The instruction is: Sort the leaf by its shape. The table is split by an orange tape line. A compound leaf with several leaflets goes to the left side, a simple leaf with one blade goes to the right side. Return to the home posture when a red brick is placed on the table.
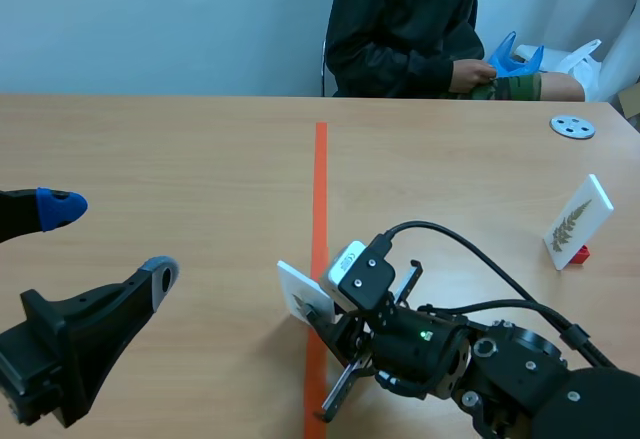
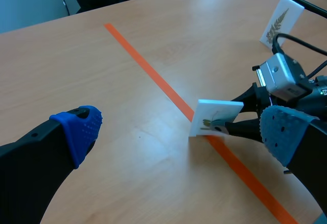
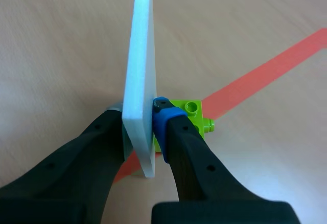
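My right gripper (image 1: pixel 318 311) is shut on a white leaf card (image 1: pixel 297 294) low at the orange tape line (image 1: pixel 320 179), the card just left of it. In the right wrist view the card (image 3: pixel 140 66) stands edge-on between my fingers (image 3: pixel 176 132), with a green brick (image 3: pixel 193 115) at its foot. The left wrist view shows the card's face (image 2: pixel 214 118) with a small leaf print, too small to tell its shape. My left gripper (image 1: pixel 110 241) hangs open over the left half, apart from the card; its blue pads (image 2: pixel 79 127) stand wide.
A second white card (image 1: pixel 578 221) with a fern-like compound leaf stands at the right on a small red block (image 1: pixel 580 254). A grey disc (image 1: pixel 572 127) lies at the far right. A person (image 1: pixel 405 29) sits across the table holding something blue.
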Available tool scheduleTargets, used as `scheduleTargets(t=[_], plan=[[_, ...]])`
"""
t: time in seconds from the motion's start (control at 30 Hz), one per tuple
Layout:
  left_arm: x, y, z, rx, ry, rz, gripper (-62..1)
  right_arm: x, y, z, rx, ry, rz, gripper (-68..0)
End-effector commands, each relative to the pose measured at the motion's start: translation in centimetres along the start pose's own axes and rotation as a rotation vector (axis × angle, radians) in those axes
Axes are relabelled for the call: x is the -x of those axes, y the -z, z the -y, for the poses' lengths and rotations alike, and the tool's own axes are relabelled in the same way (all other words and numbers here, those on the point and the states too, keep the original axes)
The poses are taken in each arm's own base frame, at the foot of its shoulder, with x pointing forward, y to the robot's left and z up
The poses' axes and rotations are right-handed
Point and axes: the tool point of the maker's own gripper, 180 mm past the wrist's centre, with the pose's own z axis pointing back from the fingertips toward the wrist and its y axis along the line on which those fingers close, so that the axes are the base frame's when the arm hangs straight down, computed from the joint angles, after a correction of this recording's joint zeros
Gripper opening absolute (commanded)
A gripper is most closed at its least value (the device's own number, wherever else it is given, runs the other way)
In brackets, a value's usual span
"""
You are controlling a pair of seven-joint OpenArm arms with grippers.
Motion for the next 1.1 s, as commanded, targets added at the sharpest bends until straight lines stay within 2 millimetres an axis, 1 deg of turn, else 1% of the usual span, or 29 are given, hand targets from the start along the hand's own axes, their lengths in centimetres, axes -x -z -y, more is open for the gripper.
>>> scheduleTargets(t=[0.0,0.2,0.3,0.47,0.53,0.73,0.9,1.07], plan=[[-0.5,0.0,0.2,0.006,-0.008,0.022,1.4,-1.6,-0.8,1.7,0.040,-0.025,0.047,-66.0],[-0.5,0.0,0.2,0.006,-0.008,0.022,1.4,-2.8,-3.7,4.6,0.159,0.001,0.080,-66.0],[-0.5,0.0,0.2,0.006,-0.008,0.022,1.4,-3.1,-5.7,6.4,0.231,0.055,0.096,-66.0],[-0.5,0.0,0.2,0.006,-0.008,0.022,1.4,-3.1,-9.4,9.6,0.354,0.185,0.108,-66.0],[-0.5,0.0,0.2,0.006,-0.008,0.022,1.4,-2.8,-11.0,10.9,0.407,0.231,0.107,-66.0],[-0.5,0.0,0.2,0.006,-0.007,0.023,1.4,-1.1,-15.9,14.6,0.574,0.324,0.086,-66.0],[-0.6,0.1,0.2,0.006,-0.006,0.025,1.4,0.4,-18.2,15.8,0.652,0.361,0.042,-66.0],[-0.6,0.1,0.2,0.004,-0.006,0.024,1.4,0.6,-19.9,17.2,0.736,0.373,0.055,-66.0]])
